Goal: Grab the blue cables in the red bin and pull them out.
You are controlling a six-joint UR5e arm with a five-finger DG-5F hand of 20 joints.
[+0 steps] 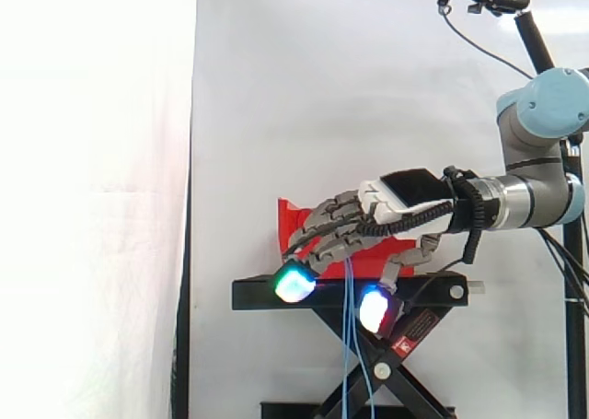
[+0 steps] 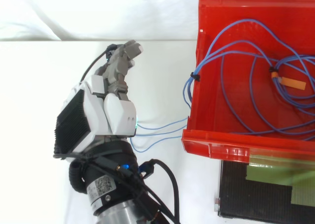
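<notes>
Hand [image 2: 115, 111] outside red plastic bin [image 2: 231, 147], fingers [image 1: 327, 224] curled round thin blue cables [image 1: 348, 281]; rest coiled in bin. Prob. light, limp, slick, snag-prone: grip bunched strands nr bin lip.

place: lab | white curtain [image 1: 92, 161] | black stand [image 1: 258, 295] | robot arm [image 1: 543, 106]

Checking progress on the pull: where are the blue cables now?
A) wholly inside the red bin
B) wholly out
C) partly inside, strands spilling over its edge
C: the blue cables loop inside the red bin, while strands cross its edge toward the robot hand.
</notes>
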